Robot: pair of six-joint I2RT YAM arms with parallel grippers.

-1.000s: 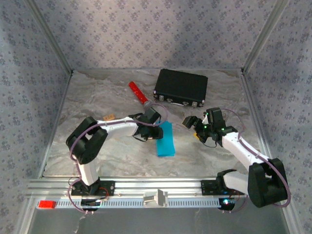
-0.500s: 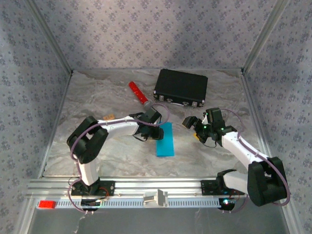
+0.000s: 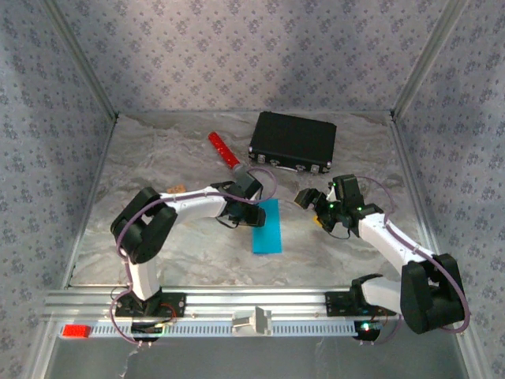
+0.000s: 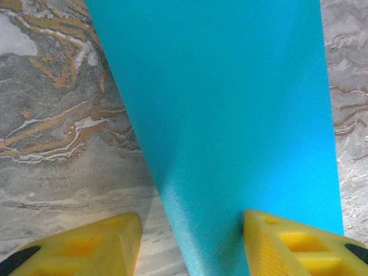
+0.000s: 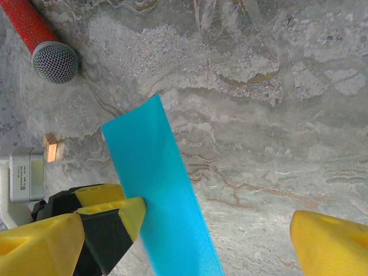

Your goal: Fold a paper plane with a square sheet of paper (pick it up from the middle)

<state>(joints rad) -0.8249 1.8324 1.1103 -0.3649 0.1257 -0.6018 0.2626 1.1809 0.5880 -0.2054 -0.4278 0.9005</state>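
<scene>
The square sheet of paper (image 3: 267, 227) is bright cyan-blue and lies folded into a narrow strip at the middle of the table. My left gripper (image 3: 251, 213) stands low over the strip's left long edge. In the left wrist view the paper (image 4: 230, 115) runs up from between the jaws of the left gripper (image 4: 192, 247), which is open. One yellow fingertip (image 4: 299, 244) rests against the sheet and the other stands off it on bare table. My right gripper (image 3: 313, 208) hovers open to the right of the strip. In the right wrist view the paper (image 5: 158, 190) lies between its wide-spread jaws.
A red cylinder with a mesh head (image 3: 224, 151) lies behind the left gripper, and a black case (image 3: 293, 141) sits at the back. A small wooden block (image 3: 175, 189) lies just behind the left arm. Patterned walls close the table (image 3: 158, 245) on three sides.
The left gripper has eased slightly wider and nudged a little at the paper's edge. The strip looks a touch narrower. The right arm has stayed put.
</scene>
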